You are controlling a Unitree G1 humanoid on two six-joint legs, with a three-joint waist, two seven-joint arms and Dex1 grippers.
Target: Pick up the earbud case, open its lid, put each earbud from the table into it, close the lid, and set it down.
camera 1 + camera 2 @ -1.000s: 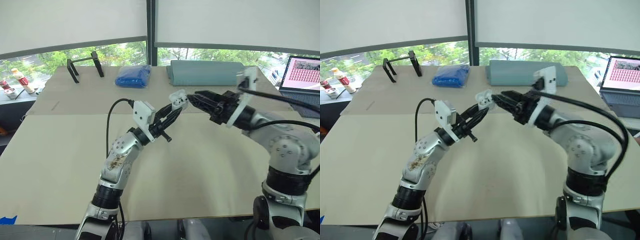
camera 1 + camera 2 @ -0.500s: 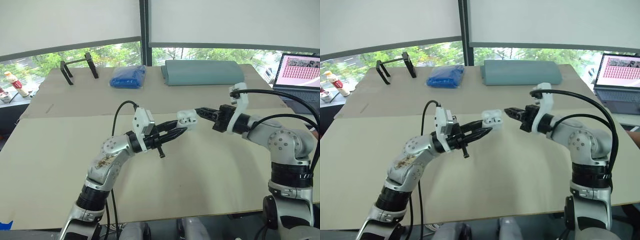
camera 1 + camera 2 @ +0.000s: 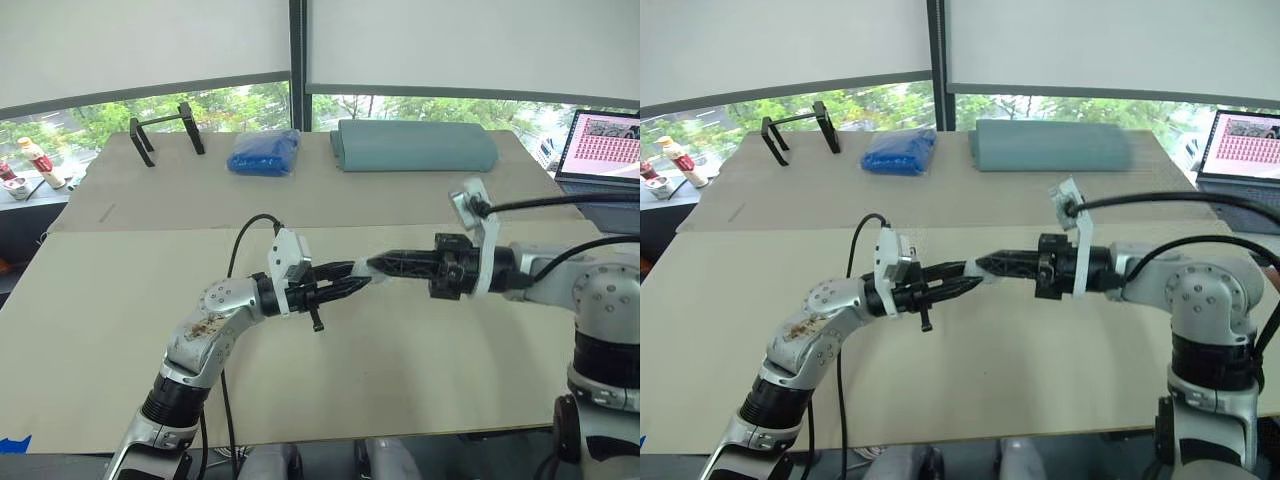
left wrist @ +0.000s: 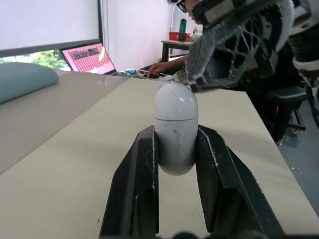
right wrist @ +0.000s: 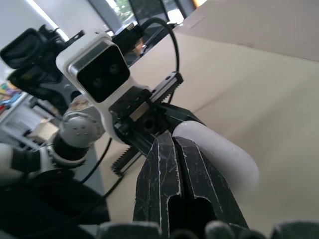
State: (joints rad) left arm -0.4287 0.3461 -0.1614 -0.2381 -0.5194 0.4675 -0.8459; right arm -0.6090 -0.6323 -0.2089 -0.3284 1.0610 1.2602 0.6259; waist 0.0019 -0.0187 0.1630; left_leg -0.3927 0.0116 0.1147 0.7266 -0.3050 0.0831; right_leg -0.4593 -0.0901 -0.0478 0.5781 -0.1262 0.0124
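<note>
Mid-frame above the table (image 3: 420, 350), the left hand (image 3: 347, 282) grips the earbud case (image 4: 174, 124), lid shut. The right hand (image 5: 172, 143), fingers pressed together, touches it. Probably only setting down remains.

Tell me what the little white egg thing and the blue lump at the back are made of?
The earbud case looks like hard white plastic, smooth and slightly glossy: light glints on its rounded top, with a thin seam. The blue bundle looks wrinkled and soft, maybe thin plastic or cloth; I cannot tell which.
</note>
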